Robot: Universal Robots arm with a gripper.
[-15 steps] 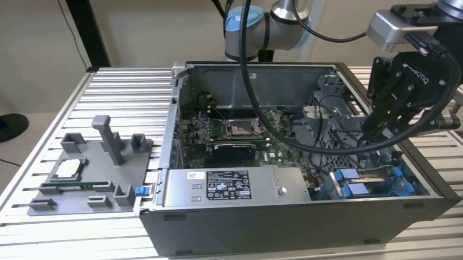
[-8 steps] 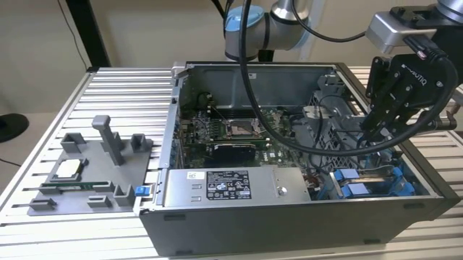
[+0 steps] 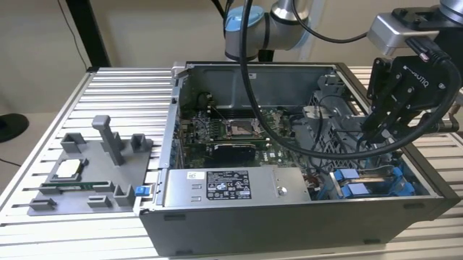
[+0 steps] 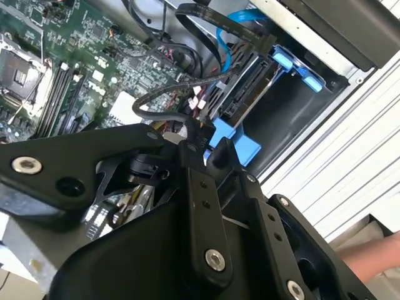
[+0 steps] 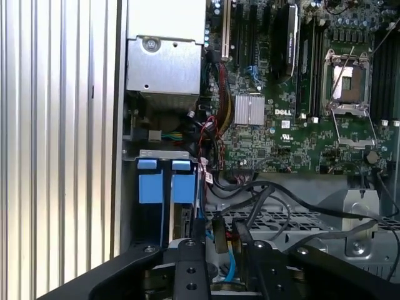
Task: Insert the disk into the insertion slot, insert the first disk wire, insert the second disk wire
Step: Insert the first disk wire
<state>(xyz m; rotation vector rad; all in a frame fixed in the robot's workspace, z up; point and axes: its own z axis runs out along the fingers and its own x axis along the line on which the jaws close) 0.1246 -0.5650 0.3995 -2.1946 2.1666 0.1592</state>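
The disk (image 3: 376, 174) stands on edge in the insertion slot (image 3: 354, 189), between bright blue rails, at the near right corner of the open computer case. In the second wrist view its dark underside (image 4: 247, 94) sits between blue clips. My gripper (image 3: 372, 135) hangs just above that bay. In both wrist views its fingertips (image 4: 199, 145) (image 5: 220, 240) are open beside a small black connector at the end of a black wire (image 4: 156, 115). A blue wire (image 4: 234, 19) loops over the disk's end.
A grey power supply box (image 3: 231, 187) fills the case's front, with the motherboard (image 3: 231, 130) behind it. A perforated metal cage (image 5: 281, 219) lies under loose black cables. A grey fixture tray (image 3: 94, 173) sits on the slatted table at the exterior view's left. A person's hand (image 4: 375, 256) is nearby.
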